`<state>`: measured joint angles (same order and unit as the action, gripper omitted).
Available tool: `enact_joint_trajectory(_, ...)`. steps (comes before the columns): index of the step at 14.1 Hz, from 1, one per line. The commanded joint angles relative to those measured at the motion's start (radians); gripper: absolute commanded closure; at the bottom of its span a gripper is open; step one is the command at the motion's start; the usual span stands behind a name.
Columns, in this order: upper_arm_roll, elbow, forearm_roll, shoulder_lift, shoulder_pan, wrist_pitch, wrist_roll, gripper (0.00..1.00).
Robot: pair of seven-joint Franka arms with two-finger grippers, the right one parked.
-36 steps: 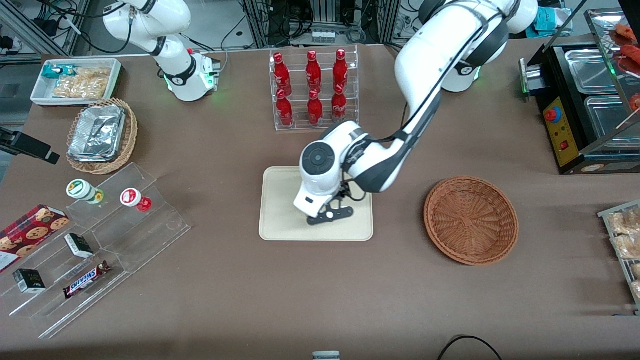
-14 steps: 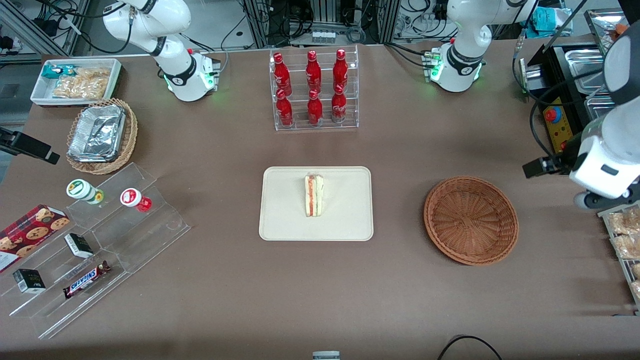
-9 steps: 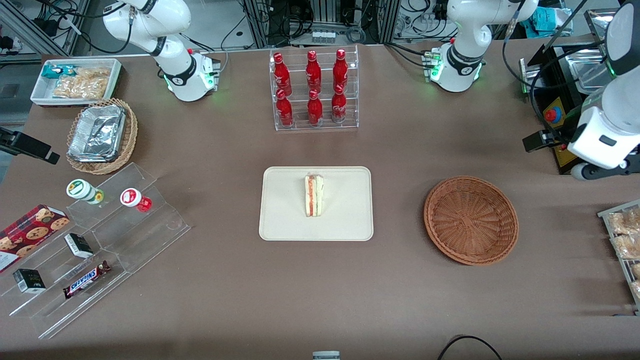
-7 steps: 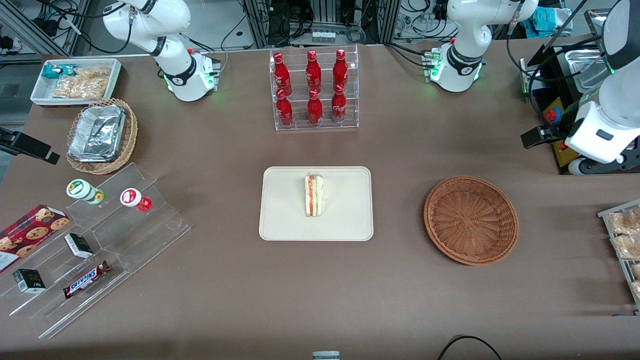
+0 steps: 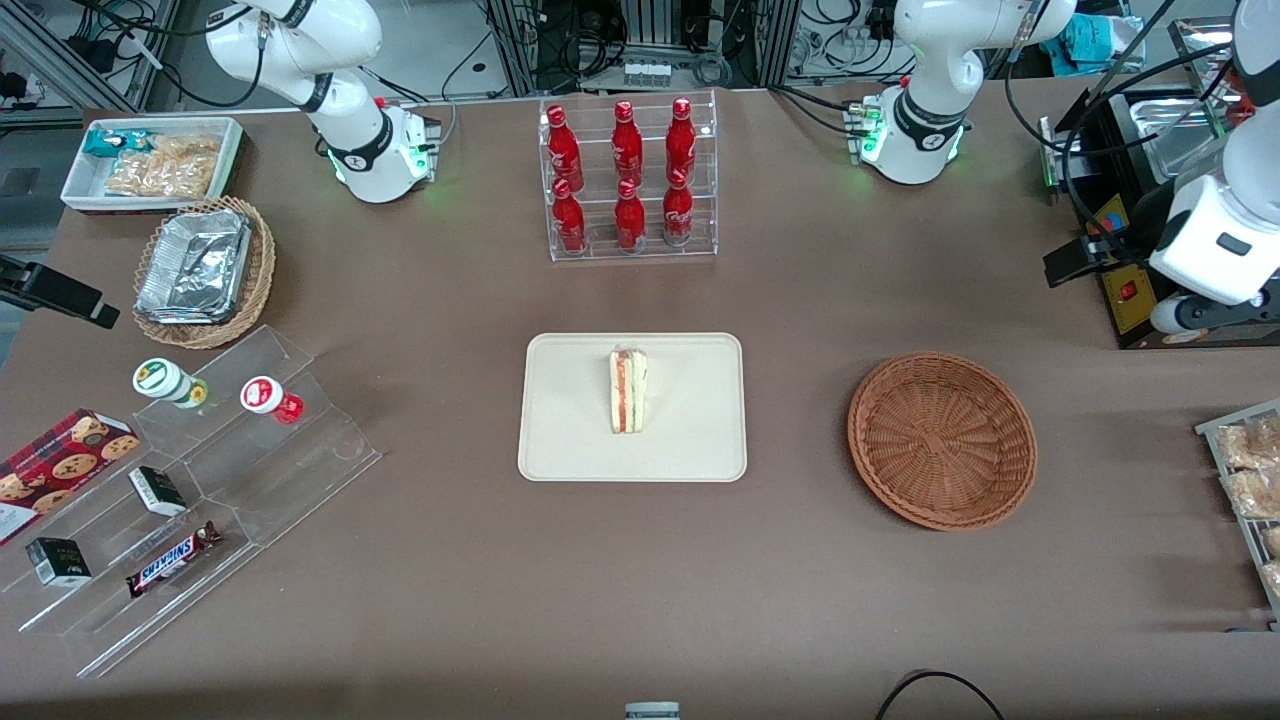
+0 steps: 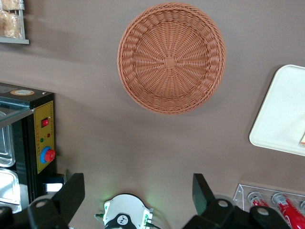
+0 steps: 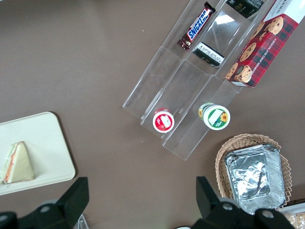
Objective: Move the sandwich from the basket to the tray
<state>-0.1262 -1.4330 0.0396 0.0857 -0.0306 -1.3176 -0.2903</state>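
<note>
The sandwich stands on edge on the tray, near the tray's middle, its pink-orange and green filling stripe showing along one edge. The tray sits on the brown tabletop, nearer the front camera than the clear rack of red bottles. The basket stands on the tabletop beside the tray, toward the working arm's end, apart from it and holding nothing. The claw hangs high above the tabletop at the working arm's end, next to the black machine with a yellow panel, well apart from both basket and tray. Its two fingers stand wide apart with nothing between them.
</note>
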Motion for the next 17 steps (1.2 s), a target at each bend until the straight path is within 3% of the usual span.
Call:
enact_joint_trajectory(1,-0.029,-0.023,-0.035,-0.038,-0.098,-0.011,0.019,0.0)
enact_joint_trajectory(4,-0.073,-0.02,-0.038,-0.032,-0.138,-0.014,0.017,0.0)
enact_joint_trajectory(7,-0.19,-0.018,-0.029,-0.032,-0.216,-0.015,0.003,0.0)
enact_joint_trajectory(17,-0.194,0.006,-0.024,0.0,-0.209,-0.014,0.003,0.0)
